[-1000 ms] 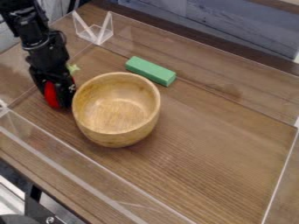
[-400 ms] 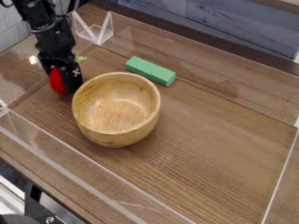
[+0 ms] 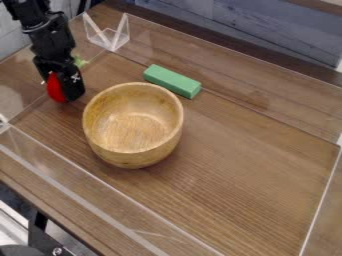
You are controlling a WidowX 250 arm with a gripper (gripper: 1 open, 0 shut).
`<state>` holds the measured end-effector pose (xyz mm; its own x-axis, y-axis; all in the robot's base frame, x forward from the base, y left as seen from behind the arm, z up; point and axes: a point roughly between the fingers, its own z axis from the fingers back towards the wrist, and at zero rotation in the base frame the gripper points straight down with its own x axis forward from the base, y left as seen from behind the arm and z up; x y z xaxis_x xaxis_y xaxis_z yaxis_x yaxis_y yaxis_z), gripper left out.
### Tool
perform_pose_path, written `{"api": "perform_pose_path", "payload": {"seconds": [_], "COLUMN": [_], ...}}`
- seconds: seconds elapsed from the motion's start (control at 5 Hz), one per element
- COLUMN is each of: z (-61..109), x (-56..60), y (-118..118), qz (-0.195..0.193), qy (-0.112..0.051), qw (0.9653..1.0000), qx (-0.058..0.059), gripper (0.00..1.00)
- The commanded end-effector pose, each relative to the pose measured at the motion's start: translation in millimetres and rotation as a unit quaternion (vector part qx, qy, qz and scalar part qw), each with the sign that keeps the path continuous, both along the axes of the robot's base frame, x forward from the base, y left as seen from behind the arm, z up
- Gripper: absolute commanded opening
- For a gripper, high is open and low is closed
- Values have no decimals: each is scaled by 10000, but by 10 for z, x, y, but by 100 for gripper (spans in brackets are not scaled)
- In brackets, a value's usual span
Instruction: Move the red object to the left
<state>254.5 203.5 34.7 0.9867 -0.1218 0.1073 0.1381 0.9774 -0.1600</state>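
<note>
The red object (image 3: 58, 88) is a small red toy fruit held above the wooden table at the far left, left of the wooden bowl (image 3: 132, 123). My gripper (image 3: 59, 84) points down over it, with its black fingers closed on either side of the fruit. The jaws look closed on the fruit, holding it. The fruit's top is hidden by the gripper body.
A flat green block (image 3: 173, 80) lies behind the bowl. A clear plastic wall (image 3: 107, 32) rings the table, with a corner piece just behind the gripper. Bare wood stretches to the right of the bowl.
The gripper has moved toward the back left of the table and risen a little. The red object has shifted the same way and still sits between the fingers.
</note>
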Motion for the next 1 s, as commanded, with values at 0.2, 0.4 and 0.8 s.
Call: {"api": "perform_pose_path", "payload": {"seconds": [0.2, 0.4, 0.8], "z": [259, 319, 330], "x": [119, 100, -4], "y": [132, 106, 144], "qz": [215, 231, 253], "qy": [-304, -304, -215], "qw": [9992, 9992, 9994], "qx": [171, 132, 52], "gripper": [100, 100, 100]}}
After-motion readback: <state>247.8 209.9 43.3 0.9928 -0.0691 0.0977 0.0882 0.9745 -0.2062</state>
